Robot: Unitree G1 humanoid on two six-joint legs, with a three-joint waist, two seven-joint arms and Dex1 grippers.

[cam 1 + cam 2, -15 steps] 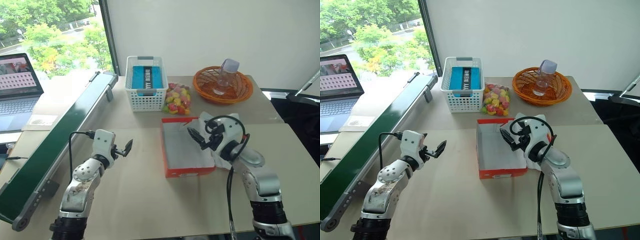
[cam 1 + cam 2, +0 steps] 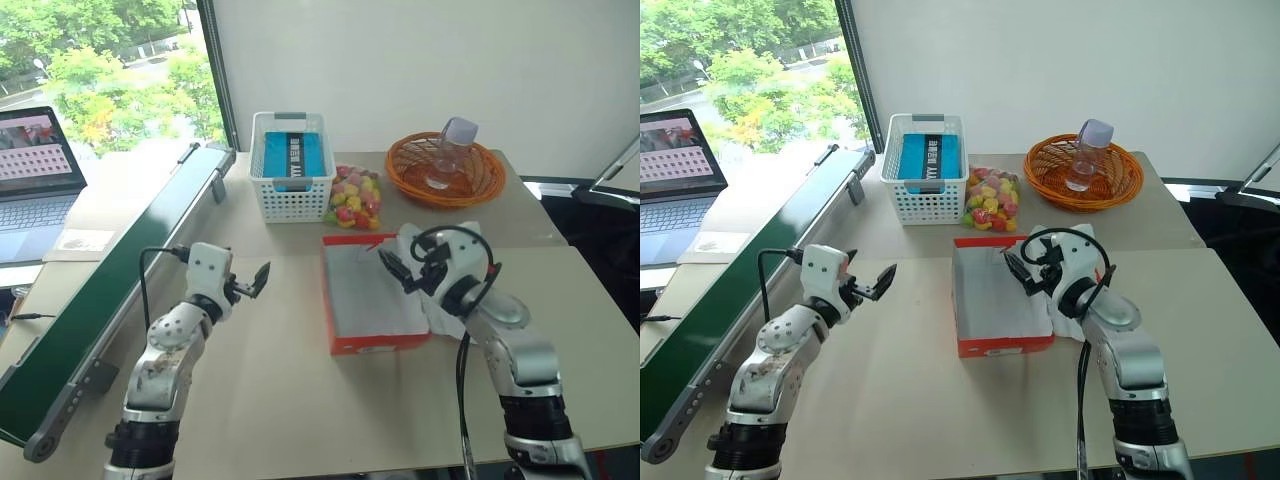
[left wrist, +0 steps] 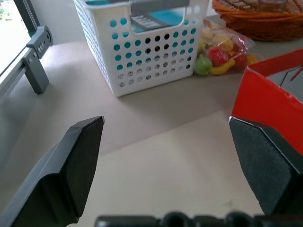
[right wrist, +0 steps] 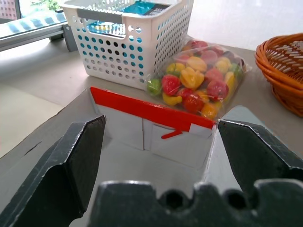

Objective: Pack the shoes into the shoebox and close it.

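Note:
The shoebox [image 2: 372, 300] lies open in the middle of the table, red-orange outside and white inside, and its inside [image 4: 142, 161] looks bare. My right gripper [image 2: 398, 268] hovers open over the box's right half, its fingers pointing toward the far red wall [image 4: 147, 109]. A white shape [image 2: 408, 240] pokes out from behind my right arm beside the box; I cannot tell whether it is the shoes. My left gripper [image 2: 250, 283] hangs open over bare table left of the box, holding nothing, with the box's red corner [image 3: 270, 101] near one finger.
Behind the box stand a white slatted basket [image 2: 292, 185] holding a blue pack, a bag of colourful sweets [image 2: 355, 198], and an orange wicker basket [image 2: 445, 172] with a clear bottle [image 2: 452, 150]. A green conveyor [image 2: 120, 290] runs along the left, beside a laptop [image 2: 35, 170].
My left gripper has risen a little and edged toward the box. The right gripper has shifted only slightly over the box. Both stay open.

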